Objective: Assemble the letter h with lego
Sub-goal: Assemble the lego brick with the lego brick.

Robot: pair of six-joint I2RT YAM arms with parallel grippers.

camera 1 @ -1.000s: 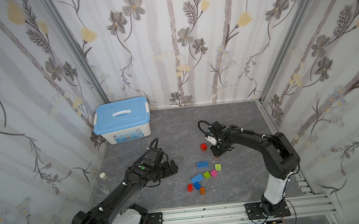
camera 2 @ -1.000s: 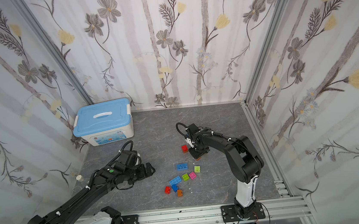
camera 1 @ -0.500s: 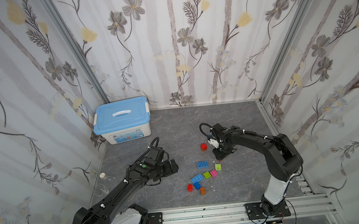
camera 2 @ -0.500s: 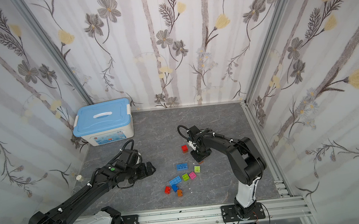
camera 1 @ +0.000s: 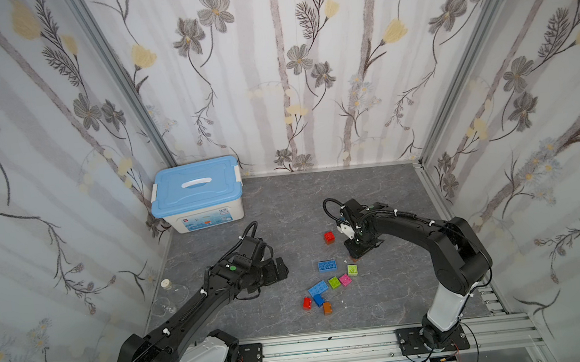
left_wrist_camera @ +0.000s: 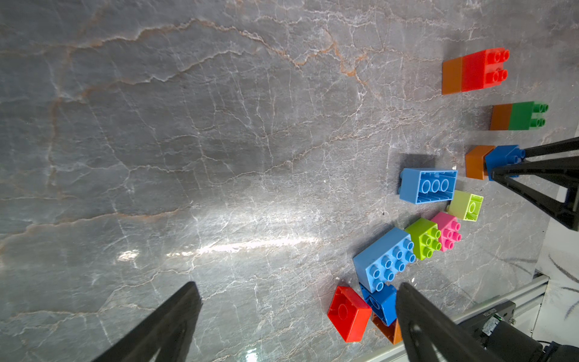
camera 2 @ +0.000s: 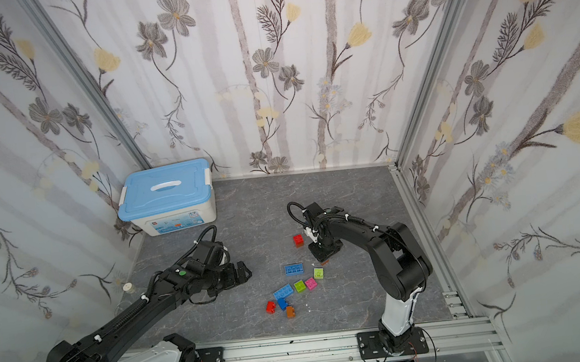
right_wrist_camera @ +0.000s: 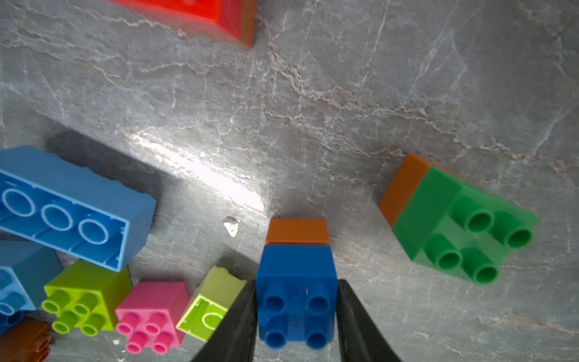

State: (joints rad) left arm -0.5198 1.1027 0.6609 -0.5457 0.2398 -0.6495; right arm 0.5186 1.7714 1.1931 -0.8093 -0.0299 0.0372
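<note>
grey marble table (camera 1: 283, 204). right gripper (right_wrist_camera: 296, 282) pinching blue brick (right_wrist_camera: 296, 301) by both sides. blue brick sits on orange brick (right_wrist_camera: 297, 232), pair upright on table. in a top view, pair under right gripper, at 1 o'clock of loose bricks (camera 1: 318, 289). red brick (camera 1: 329, 237) near, at 10 o'clock of gripper. green brick (right_wrist_camera: 454, 225) near pair, apart. left gripper (left_wrist_camera: 297, 285) spread wide over table, at 10 o'clock of loose bricks. box (camera 1: 197, 194) in 11 o'clock corner.

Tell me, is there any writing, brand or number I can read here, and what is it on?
No text here is readable.
Label on the storage box front: print too small to read.
Black part by the rail, left wrist view: lettering too blurred to read.
</note>
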